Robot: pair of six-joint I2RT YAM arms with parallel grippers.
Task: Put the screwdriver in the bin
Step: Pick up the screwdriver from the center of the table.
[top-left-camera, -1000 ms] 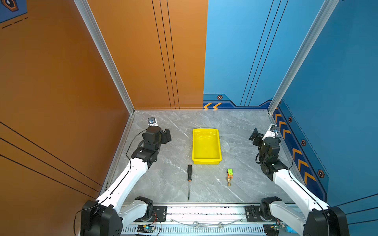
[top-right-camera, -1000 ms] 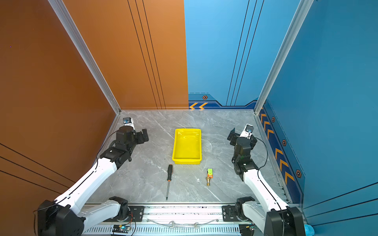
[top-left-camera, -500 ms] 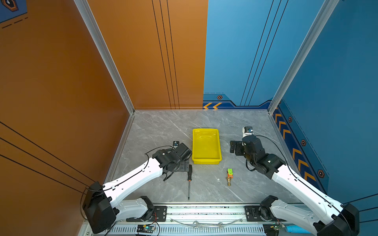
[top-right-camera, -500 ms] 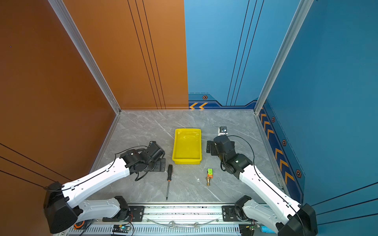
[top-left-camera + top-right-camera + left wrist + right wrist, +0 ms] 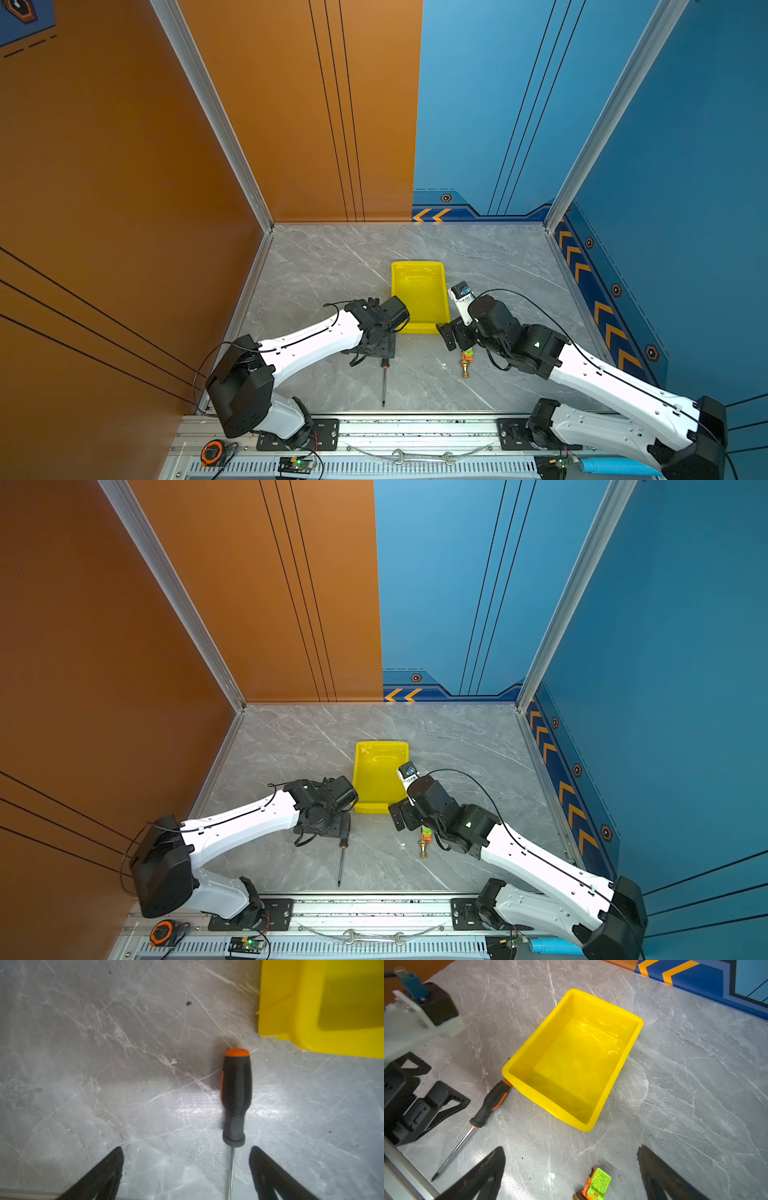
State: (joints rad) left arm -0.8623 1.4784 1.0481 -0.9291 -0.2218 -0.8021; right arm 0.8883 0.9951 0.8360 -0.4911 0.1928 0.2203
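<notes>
Here, the left pincer (image 5: 186, 1148) hangs wide open over the screwdriver (image 5: 236, 1095), lying flat on the grey marbled bench (image 5: 104, 1043) just beside a corner of the yellow bin (image 5: 276, 1012); a clean pick likely means centring on the black handle, while the right pincer (image 5: 571, 1148), also spread, waits between an orange wall (image 5: 124, 166) and a blue wall (image 5: 665, 124).

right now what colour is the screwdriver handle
The handle is black with an orange end cap; the left wrist view shows it best.

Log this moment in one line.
left tool: open, above screwdriver | screwdriver: on table, ungrasped | bin: empty | right tool: open, holding nothing
</notes>
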